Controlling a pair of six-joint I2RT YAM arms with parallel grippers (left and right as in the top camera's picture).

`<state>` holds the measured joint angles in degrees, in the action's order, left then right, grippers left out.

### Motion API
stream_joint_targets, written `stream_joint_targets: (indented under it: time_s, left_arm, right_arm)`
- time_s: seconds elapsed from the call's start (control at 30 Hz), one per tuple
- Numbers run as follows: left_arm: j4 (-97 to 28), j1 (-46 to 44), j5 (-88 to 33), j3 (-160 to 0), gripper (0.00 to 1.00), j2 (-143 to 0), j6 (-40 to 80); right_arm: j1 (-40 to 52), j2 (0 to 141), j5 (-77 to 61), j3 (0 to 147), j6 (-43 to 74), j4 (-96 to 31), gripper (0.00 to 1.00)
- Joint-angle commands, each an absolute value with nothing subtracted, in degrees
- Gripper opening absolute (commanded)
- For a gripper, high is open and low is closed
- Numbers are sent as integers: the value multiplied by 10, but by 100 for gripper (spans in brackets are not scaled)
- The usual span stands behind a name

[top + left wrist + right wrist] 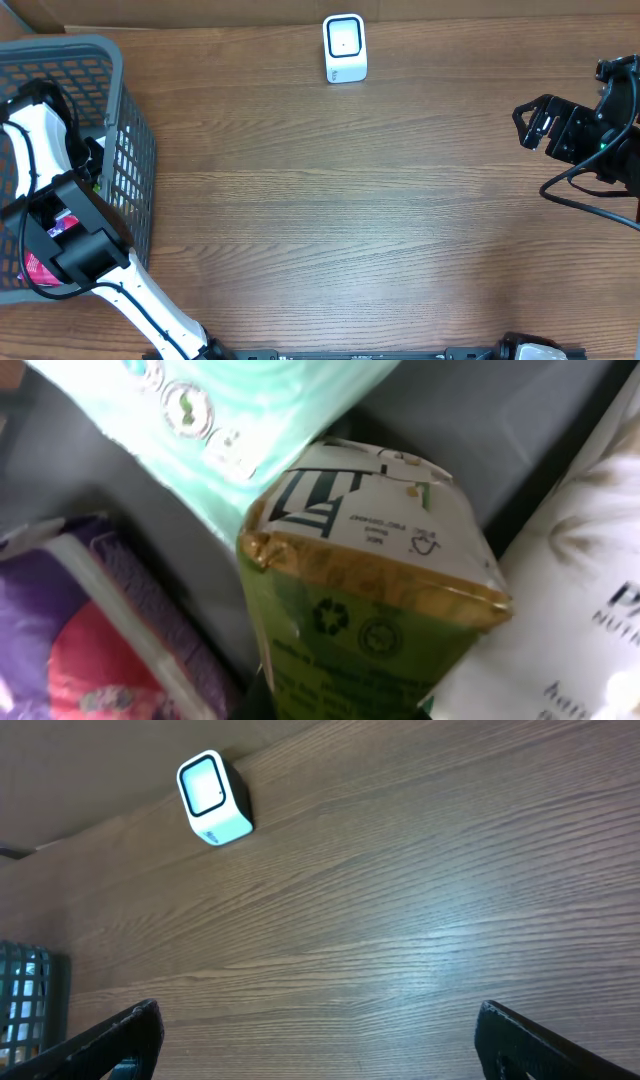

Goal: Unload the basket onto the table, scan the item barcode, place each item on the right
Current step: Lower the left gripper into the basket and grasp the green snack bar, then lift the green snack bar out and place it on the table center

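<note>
A green pouch with a gold sealed band and a white top fills the left wrist view, lying among other packets in the grey basket. My left gripper is down inside the basket, shut on the pouch's lower end, with dark jaws on either side of it. In the overhead view the left arm hides that grip. The white scanner stands at the table's far edge, also visible as the scanner. My right gripper hovers open at the right, nothing between the right gripper fingers.
Around the pouch lie a mint-green packet, a purple and pink packet and a white packet. The basket's mesh wall stands at the table's left. Bare wood table lies between basket and right arm.
</note>
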<state>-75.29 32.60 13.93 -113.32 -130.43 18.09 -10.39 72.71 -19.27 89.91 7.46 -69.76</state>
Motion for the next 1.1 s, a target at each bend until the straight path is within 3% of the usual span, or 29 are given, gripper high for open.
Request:
stream_joint_targets:
  time_s: [0.0,0.37,0.57,0.83,1.07]
  left_arm:
    - [-784,325,139,-1185,4,-1322,193]
    - [-962,317,123,-1491,4,-1299,193]
    - [-968,272,71,-1553,4,-1201,171]
    - [-968,98,66,-1553,4,-1070,167]
    - [-968,-99,67,-1518,4,-1065,232]
  right_arm:
    - [-101,728,-196,911,72,-691,100]
    - [-101,728,-196,911,72,-691,100]
    - [-101,728,-196,911,72,-691,100]
    - [-101,728,-196,911,72,-695,100]
    - [-101,728,-196,911,72,-700,100]
